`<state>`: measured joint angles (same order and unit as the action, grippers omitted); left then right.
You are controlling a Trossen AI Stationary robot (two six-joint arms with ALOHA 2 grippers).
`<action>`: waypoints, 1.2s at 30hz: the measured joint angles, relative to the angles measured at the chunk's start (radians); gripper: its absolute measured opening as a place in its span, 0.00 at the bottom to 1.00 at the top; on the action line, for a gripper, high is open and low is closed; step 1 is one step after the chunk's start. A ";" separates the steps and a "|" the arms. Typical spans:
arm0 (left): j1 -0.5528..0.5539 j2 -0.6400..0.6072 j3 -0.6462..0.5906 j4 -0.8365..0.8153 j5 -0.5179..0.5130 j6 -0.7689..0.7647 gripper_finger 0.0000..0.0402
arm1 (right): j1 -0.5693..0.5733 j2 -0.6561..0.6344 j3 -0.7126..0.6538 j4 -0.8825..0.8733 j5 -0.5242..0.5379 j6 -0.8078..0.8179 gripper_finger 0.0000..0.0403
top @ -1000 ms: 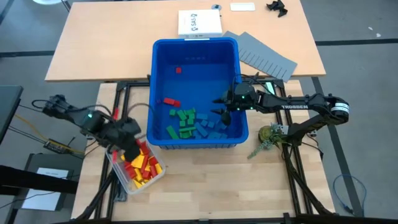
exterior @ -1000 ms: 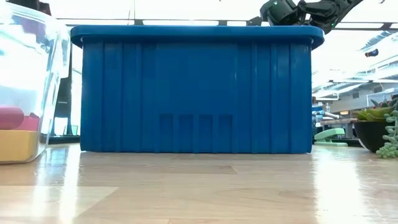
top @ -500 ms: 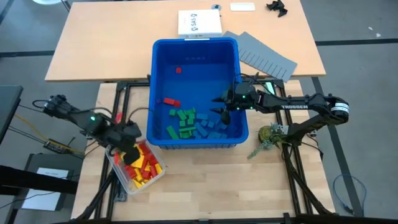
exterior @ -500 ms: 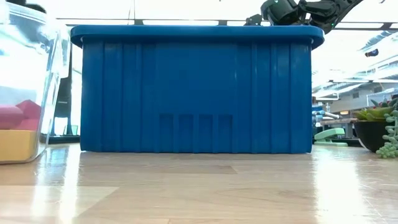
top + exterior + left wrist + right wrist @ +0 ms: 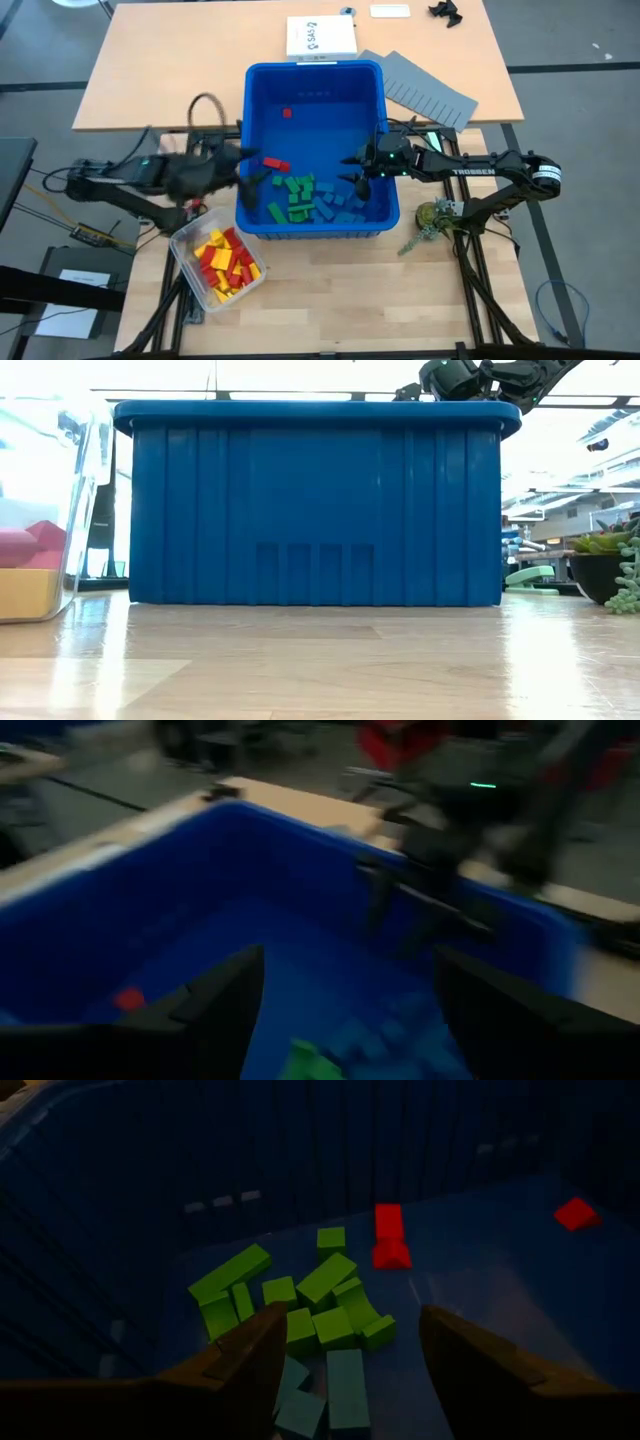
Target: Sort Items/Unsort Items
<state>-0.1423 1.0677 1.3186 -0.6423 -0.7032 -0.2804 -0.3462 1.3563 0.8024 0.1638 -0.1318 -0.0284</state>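
I see the table (image 5: 330, 300) carrying a large blue bin (image 5: 262, 120) near its middle, with a clear tub (image 5: 190, 268) just off the bin's front left corner. A white box (image 5: 321, 37) lies by the table's far edge, and grey divider sheets (image 5: 430, 92) lie beside the bin's far right corner. A potted plant (image 5: 432, 217) stands by the bin's right side.

My left end effector (image 5: 250, 180) reaches over the bin's left wall, its fingers (image 5: 215, 1005) spread wide and holding nothing. My right end effector (image 5: 356, 170) hangs inside the bin near the right wall, fingers (image 5: 240, 1360) apart and empty, above the pile.

The green blocks (image 5: 297, 192) and blue blocks (image 5: 338, 204) are heaped on the bin floor toward its front. A red block (image 5: 275, 163) lies just behind the green heap, toward the left wall, and another small red block (image 5: 287, 113) sits apart, toward the bin's far end. The red and yellow blocks (image 5: 225, 262) fill the clear tub.
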 joint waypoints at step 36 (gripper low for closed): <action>0.849 0.971 0.424 0.195 0.315 0.196 0.65 | -0.015 0.000 0.000 0.023 0.027 0.027 0.57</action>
<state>0.7065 2.0388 1.7430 -0.4477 -0.3885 -0.0843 -0.3611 1.3563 0.8024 0.1871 -0.1053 -0.0012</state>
